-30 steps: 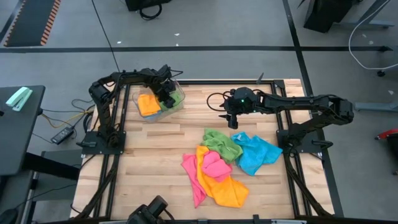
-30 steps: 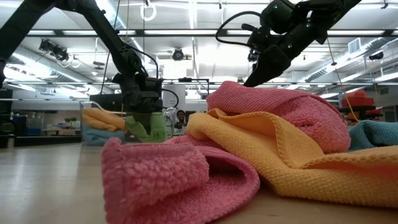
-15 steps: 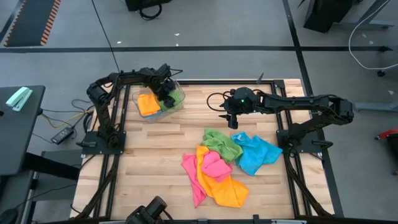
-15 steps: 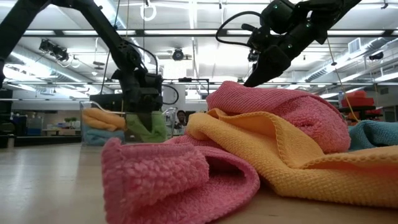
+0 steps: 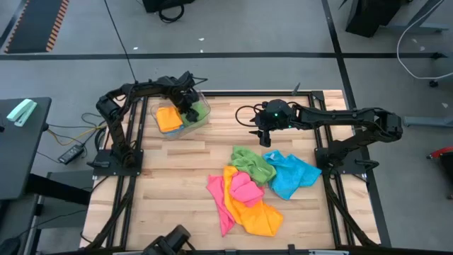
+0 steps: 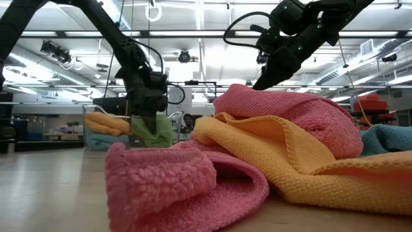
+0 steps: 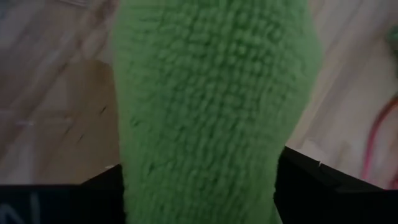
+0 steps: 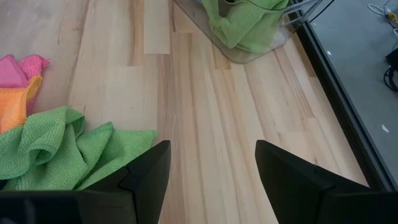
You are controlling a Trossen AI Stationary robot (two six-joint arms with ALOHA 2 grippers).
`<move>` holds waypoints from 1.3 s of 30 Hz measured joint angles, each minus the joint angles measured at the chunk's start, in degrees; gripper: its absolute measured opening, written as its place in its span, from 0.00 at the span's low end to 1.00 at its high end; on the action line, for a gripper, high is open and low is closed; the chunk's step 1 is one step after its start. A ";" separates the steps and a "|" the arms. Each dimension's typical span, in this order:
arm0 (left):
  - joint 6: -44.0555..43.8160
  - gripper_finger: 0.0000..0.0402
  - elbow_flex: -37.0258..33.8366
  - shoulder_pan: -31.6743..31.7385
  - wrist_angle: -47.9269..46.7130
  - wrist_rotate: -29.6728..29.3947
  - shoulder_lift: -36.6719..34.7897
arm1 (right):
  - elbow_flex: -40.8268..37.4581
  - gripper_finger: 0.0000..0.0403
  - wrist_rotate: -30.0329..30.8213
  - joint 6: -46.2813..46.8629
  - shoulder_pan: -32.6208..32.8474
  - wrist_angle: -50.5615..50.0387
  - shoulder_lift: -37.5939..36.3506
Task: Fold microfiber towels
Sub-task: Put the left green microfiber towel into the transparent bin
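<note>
A clear bin [image 5: 204, 112] at the table's far left holds a green towel [image 5: 193, 117] and an orange one [image 5: 168, 118]. My left gripper [image 5: 189, 106] hangs over the bin, pointing steeply down. It is open, with the green towel [image 7: 205, 93] bulging up between its fingers. A loose pile of microfiber towels lies on the wood at centre right: green [image 5: 253, 163], blue [image 5: 291, 176], pink [image 5: 244, 190], orange [image 5: 253, 211]. My right gripper [image 5: 264, 139] hovers open above bare wood, just beyond the pile's green towel [image 8: 56, 149]. My left gripper stands from above with one finger [image 7: 93, 190] on each side of the green towel's upper bulge [image 7: 205, 162]. I cannot tell whether the fingers touch the cloth. The towel rests in the bin.
Bare wood lies between the bin and the pile [image 8: 205, 93] and along the table's left half [image 5: 170, 191]. The table's black frame [image 5: 138, 170] runs along both sides. In the low view, the pink [image 6: 167, 180] and orange [image 6: 290, 154] towels fill the foreground.
My left gripper has opened over the bin and let go of the green towel, which stays in the bin. My right gripper has kept still.
</note>
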 joint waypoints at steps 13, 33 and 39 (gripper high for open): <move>2.38 0.58 0.00 -0.47 -1.14 -4.85 -1.18 | 0.00 0.60 -0.02 -0.02 0.00 0.02 0.00; 3.09 0.62 0.02 -1.90 -1.37 -12.24 -4.33 | 0.00 0.60 -0.02 -0.07 0.00 0.04 0.00; 4.43 0.69 0.04 -2.22 0.13 -12.77 -4.35 | 0.00 0.60 -0.64 -0.07 0.00 0.04 0.00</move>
